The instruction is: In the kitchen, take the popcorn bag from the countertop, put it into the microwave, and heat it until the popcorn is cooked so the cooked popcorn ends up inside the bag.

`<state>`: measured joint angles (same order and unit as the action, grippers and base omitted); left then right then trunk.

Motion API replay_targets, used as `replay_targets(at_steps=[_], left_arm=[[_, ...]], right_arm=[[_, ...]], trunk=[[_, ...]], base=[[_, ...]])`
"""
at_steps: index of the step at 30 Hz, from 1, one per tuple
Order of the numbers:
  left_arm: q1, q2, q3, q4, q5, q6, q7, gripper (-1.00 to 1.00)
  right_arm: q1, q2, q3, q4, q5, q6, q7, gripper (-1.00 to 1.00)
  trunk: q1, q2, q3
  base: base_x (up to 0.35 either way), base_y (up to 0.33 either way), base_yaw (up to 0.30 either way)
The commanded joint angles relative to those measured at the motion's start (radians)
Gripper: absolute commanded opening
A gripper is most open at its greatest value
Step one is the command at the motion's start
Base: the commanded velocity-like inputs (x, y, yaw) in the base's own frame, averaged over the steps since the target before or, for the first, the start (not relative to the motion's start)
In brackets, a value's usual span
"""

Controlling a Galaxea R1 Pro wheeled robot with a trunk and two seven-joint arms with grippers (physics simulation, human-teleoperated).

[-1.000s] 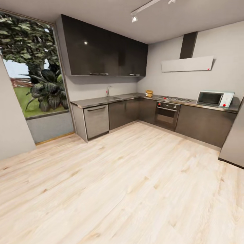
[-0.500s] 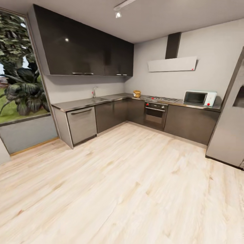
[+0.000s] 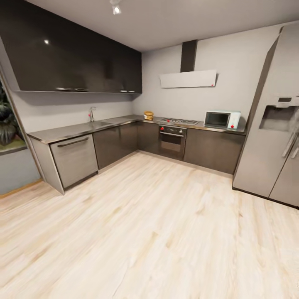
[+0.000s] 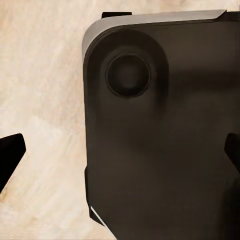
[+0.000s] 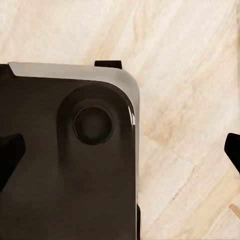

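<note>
Left hand (image 4: 120, 152): both dark fingertips (image 4: 11, 150) sit far apart at opposite edges of the left wrist view, so the hand is released and grasps nothing. Beneath it lie the robot's dark base (image 4: 160, 130), with a round recess, and the pale wood floor (image 4: 40, 75). No contact with either can be seen.

Right hand (image 5: 120, 152): same posture, fingertips (image 5: 10, 152) spread wide, released, nothing between them; dark base (image 5: 65, 160) and floor (image 5: 190, 75) below it.

Head view: L-shaped kitchen well ahead of both hands, across open floor (image 3: 145, 232). The popcorn bag (image 3: 148, 115) stands on the desk (image 3: 74, 131) near the corner, just beside the gas hob (image 3: 179, 121). Its detail is too small to read. The microwave (image 3: 222, 119) sits on the same desk beyond the hob, door shut, close to the grey refrigerator (image 3: 270, 120). An oven (image 3: 172, 141) sits under the hob, and a sink tap (image 3: 91, 113) is further along the other run. Popcorn itself cannot be made out.
</note>
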<state>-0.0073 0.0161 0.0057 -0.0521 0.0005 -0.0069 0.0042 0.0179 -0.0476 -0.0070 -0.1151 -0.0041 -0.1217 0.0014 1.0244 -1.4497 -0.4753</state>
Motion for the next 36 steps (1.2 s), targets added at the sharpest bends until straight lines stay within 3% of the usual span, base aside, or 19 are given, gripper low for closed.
replay_targets(at_steps=[1,21,36], left_arm=[[0.0,0.0,0.0,0.0,0.0,-0.001,0.0,1.0],[0.0,-0.001,0.0,0.0,0.0,-0.001,0.0,1.0],[0.0,-0.001,0.0,0.0,0.0,-0.001,0.0,1.0]], right_arm=[[0.0,0.0,-0.001,-0.002,0.0,-0.001,0.0,1.0],[0.0,0.0,-0.001,-0.002,0.0,-0.001,0.0,1.0],[0.0,0.0,0.003,-0.002,0.001,-0.001,0.0,1.0]], trunk=[[0.001,0.0,-0.001],[0.001,0.0,-0.001],[0.001,0.0,-0.001]], base=[[0.34,0.0,-0.286],[0.34,0.0,-0.28],[0.34,0.0,-0.018]])
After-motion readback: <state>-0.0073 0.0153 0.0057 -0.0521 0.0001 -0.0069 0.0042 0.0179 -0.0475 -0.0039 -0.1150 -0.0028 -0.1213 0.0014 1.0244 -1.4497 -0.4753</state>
